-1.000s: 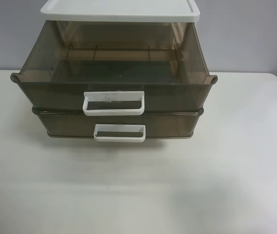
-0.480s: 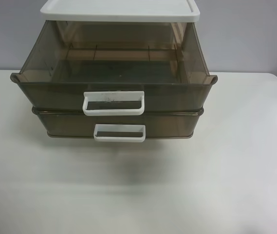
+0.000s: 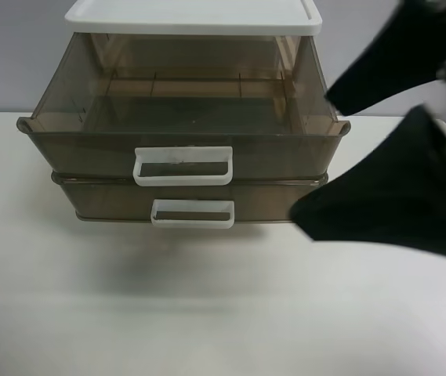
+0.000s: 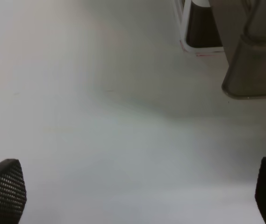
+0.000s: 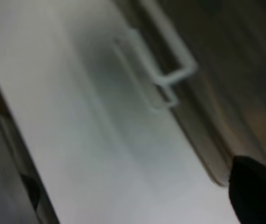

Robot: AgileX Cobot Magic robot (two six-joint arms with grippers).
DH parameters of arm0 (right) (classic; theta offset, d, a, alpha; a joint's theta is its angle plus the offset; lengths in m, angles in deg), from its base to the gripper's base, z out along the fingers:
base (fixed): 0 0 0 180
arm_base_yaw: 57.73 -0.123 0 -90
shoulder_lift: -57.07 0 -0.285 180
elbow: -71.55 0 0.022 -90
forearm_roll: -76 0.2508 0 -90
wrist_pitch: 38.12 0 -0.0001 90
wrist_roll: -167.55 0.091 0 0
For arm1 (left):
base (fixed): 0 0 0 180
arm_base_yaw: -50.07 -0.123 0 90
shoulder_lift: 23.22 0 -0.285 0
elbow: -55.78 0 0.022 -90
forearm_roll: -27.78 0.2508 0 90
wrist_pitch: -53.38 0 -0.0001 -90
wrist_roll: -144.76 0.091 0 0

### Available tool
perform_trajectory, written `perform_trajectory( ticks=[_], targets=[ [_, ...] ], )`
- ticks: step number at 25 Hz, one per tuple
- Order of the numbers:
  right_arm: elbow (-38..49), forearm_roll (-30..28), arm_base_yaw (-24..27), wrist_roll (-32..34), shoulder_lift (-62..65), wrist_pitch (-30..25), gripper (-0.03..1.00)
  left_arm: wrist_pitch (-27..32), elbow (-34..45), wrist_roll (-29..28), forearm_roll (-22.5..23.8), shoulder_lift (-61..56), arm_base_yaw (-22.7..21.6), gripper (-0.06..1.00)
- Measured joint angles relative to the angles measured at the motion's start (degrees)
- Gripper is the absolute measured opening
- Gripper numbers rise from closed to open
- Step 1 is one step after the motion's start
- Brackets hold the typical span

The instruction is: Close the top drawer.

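Observation:
The top drawer [image 3: 183,117] is smoky-brown and pulled far out from under the white lid [image 3: 191,17]. Its white loop handle [image 3: 182,165] has faint grey scuffs. The matching lower drawer [image 3: 191,200], with a clean white handle [image 3: 192,213], sticks out just as far. My right gripper [image 3: 313,157] is black, blurred and open. It hangs close to the camera at the drawers' right front corner, and contact cannot be told. The right wrist view is blurred and shows both handles and one fingertip [image 5: 256,196]. My left gripper [image 4: 137,196] is open and empty over bare table, and does not show in the exterior view.
The drawer unit stands at the back of a white table [image 3: 207,313], against a grey wall. In the left wrist view a brown drawer corner [image 4: 254,74] lies ahead of the gripper.
The right gripper has come into the exterior view from the right; earlier no arm showed. Neither drawer has moved.

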Motion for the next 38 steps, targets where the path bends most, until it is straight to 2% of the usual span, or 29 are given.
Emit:
perform_trajectory(
  ticks=[4,9,15,21,31,38],
  targets=[
    [-1.92,-4.08,-7.95,3.12,-8.18,0.56,0.99,0.0,0.0,0.0,0.0,0.0,0.0,0.99],
    [-2.07,-8.39,-12.14,7.62,-17.16,3.31,0.99,0.0,0.0,0.0,0.0,0.0,0.0,0.99],
    [-2.07,-10.51,-12.29,8.84,-24.44,7.39,0.99,0.0,0.0,0.0,0.0,0.0,0.0,0.99],
    [-2.07,-15.79,-12.22,11.18,-27.2,9.34,0.99,0.0,0.0,0.0,0.0,0.0,0.0,0.99],
    [-2.07,-17.26,-6.29,11.99,-28.13,12.54,0.99,0.0,0.0,0.0,0.0,0.0,0.0,0.99],
    [-2.07,-20.22,-5.62,11.99,-28.13,14.1,0.99,0.0,0.0,0.0,0.0,0.0,0.0,0.99]
  ],
)
